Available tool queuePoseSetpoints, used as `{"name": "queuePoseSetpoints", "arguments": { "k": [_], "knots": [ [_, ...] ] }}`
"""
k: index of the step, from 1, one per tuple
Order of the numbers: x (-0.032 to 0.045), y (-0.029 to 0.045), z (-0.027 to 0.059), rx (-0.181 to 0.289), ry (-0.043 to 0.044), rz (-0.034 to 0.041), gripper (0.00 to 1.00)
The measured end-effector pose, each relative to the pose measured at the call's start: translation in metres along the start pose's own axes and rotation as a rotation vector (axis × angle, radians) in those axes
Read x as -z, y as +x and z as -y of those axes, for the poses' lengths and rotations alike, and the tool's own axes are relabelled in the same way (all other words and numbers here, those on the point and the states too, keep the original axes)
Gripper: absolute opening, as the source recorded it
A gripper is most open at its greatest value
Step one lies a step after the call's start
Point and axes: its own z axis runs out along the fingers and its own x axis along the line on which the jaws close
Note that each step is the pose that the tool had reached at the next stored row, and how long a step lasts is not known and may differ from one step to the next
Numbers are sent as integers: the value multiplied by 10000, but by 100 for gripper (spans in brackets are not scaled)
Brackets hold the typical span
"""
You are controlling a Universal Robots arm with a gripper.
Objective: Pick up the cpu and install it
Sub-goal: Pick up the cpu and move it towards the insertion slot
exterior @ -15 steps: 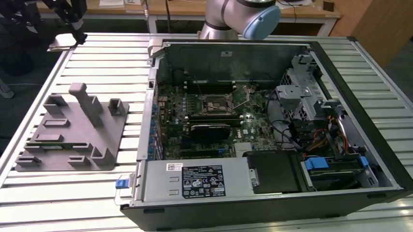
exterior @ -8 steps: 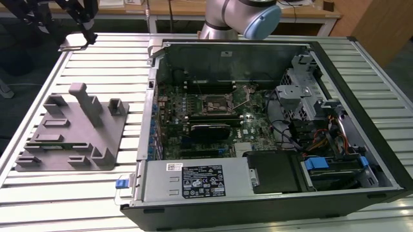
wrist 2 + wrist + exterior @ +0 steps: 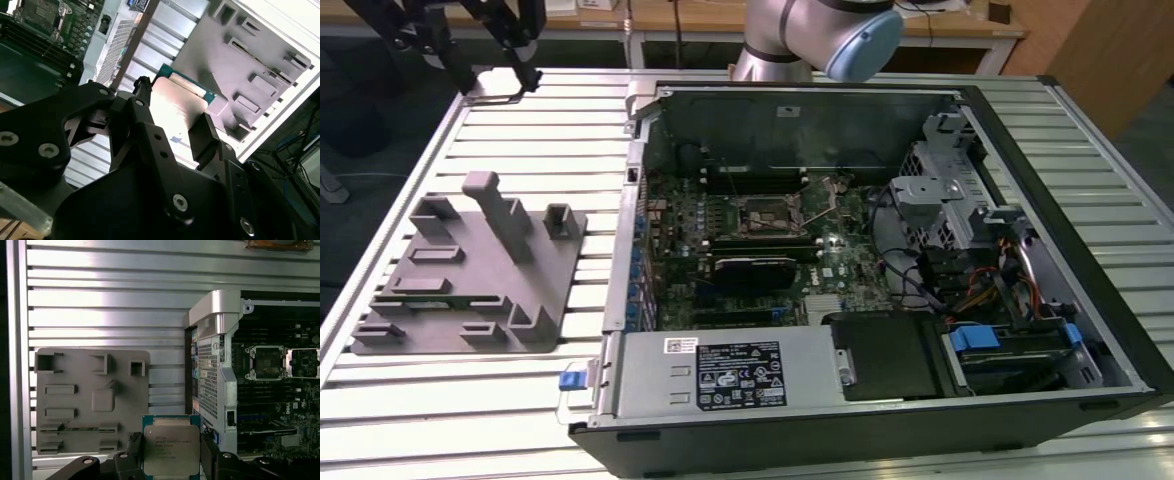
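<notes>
The cpu (image 3: pixel 171 449) is a small square chip with a silver top and a green rim. It sits between the black fingers (image 3: pixel 134 446) of my gripper (image 3: pixel 170 456), which is shut on it. In the second wrist view the cpu (image 3: pixel 176 102) is clamped at two opposite edges by my gripper (image 3: pixel 172 117), high above the slatted table. The empty socket (image 3: pixel 267 361) lies on the motherboard inside the open computer case, with its metal load plate (image 3: pixel 305 362) flipped open beside it. In the exterior view the socket (image 3: pixel 767 213) is near the board's middle.
A grey fixture plate (image 3: pixel 467 270) with upright pegs and slots lies on the slatted table at the exterior view's left of the open case (image 3: pixel 630 260). The case holds a power supply (image 3: pixel 720 372), drive bays and cables. The arm's base (image 3: pixel 814 40) stands behind the case.
</notes>
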Motion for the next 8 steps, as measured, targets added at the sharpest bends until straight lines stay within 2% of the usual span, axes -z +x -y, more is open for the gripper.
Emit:
{"name": "queuePoseSetpoints", "arguments": {
  "k": [8],
  "knots": [
    [-20, -177, -6, 0, 1, -1, 55]
  ]
}}
